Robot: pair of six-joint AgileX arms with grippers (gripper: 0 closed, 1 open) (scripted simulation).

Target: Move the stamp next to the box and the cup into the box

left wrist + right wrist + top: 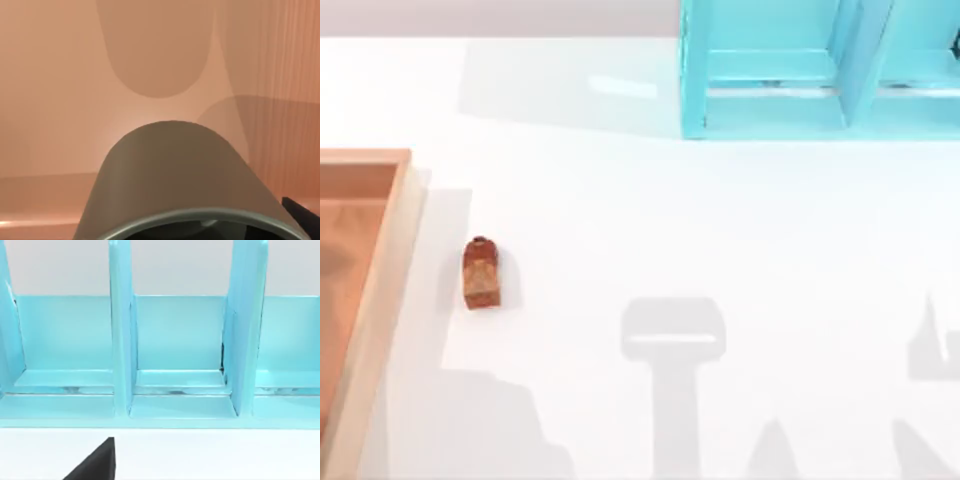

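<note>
The box [380,260] sits at the left edge of the tabletop [720,230] in the top view, its light rim running down beside a reddish-brown stamp [481,273]; the stamp lies on the white surface just beside that rim, apart from it, knob end pointing toward the far side; grey shadows of the arms fall across the near part of the tabletop. At the far right stands a turquoise shelf [790,70], its dividers upright; the right wrist view faces this shelf [175,340] head-on across a strip of white tabletop [225,455], with three open compartments between vertical partitions and a dark wedge, part of the right gripper [97,465], at the near edge; whether that gripper is open or closed cannot be told. The left wrist view looks down onto the orange-brown floor of the box [50,90]; the cup [175,180], olive-grey, is close under the camera, its rim nearest and its dark inside just visible, with its rounded shadow cast on the wood beyond; a small black piece of the left gripper [302,212] shows beside the cup's rim; whether the gripper grips the cup or has let go cannot be told.
</note>
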